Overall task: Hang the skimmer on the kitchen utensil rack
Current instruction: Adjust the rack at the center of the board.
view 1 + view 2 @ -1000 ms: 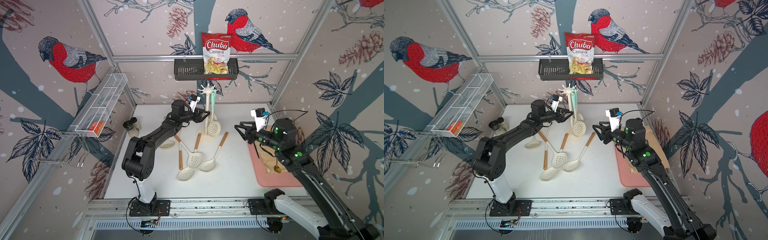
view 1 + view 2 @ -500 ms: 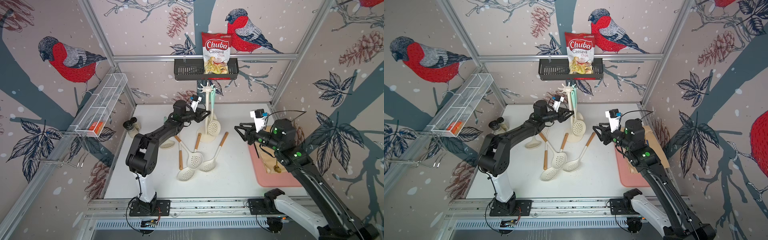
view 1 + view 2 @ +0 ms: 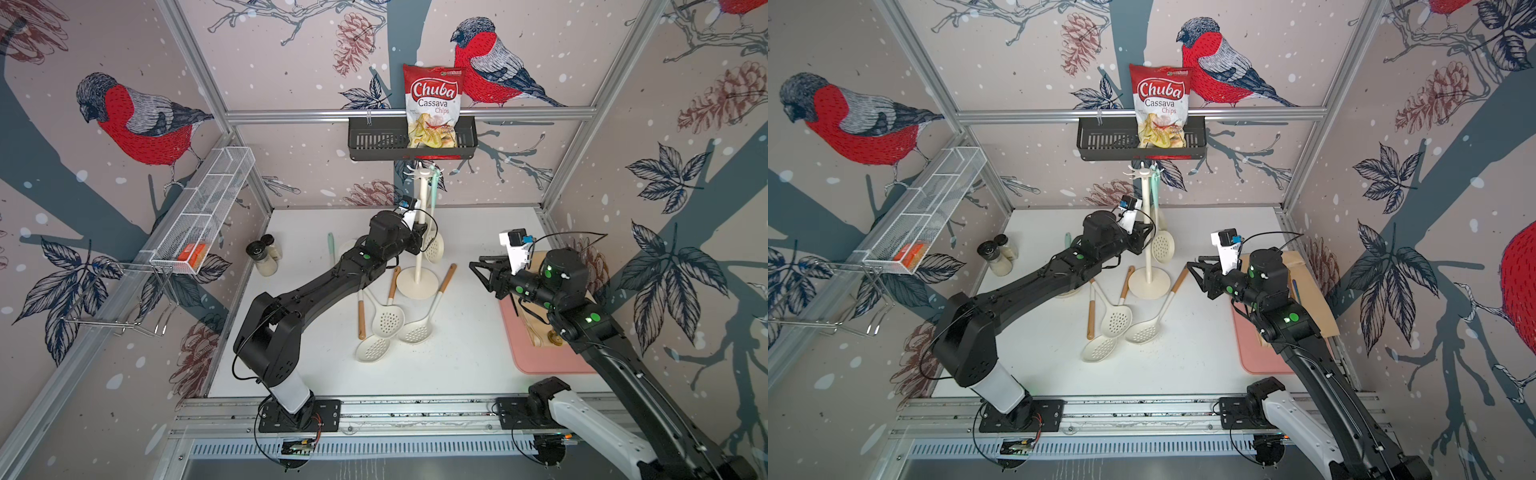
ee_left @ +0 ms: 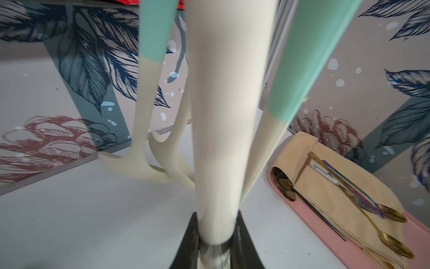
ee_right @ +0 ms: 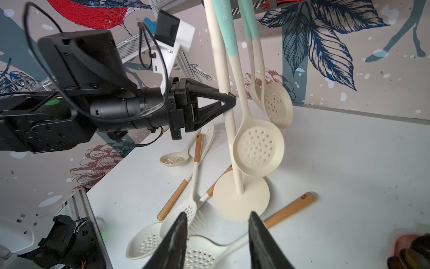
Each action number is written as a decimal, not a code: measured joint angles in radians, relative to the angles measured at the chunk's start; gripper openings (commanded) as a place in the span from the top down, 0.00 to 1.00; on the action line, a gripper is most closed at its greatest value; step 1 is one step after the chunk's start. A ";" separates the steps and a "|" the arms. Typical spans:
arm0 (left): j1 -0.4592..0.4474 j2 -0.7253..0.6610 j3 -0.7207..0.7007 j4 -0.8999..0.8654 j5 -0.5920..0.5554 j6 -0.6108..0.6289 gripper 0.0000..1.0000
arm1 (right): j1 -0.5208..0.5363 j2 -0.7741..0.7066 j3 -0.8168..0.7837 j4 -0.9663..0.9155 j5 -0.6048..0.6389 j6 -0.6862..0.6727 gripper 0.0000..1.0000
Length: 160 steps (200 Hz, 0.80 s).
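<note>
Jaws of left tool (image 5: 229,102) clamped tight on pole of kitchen utensil rack (image 3: 417,286), upright mid-worktop (image 3: 457,365). Right tool (image 5: 218,215) partly open, empty, hovering near rack base. Three mint-handled utensils (image 5: 258,149) hang from top hooks. Four wooden-handled skimmers (image 3: 388,322) lie flat just beside base.

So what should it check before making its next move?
1. Left gripper shut on the cream-white pole-and-hooks utensil rack: ok.
2. Right gripper open and empty: ok.
3. Perforated cream skimmers with wooden handles lying in plain view on the white table: ok.
4. Bare hook arms on the rack's top, beside three hung mint-handled utensils: ok.
5. Rack's round base clear of the lying handles: cannot tell.
</note>
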 measured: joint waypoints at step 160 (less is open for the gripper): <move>-0.195 0.238 0.159 0.168 -0.661 -0.095 1.00 | -0.004 -0.138 -0.124 0.024 0.022 0.061 0.59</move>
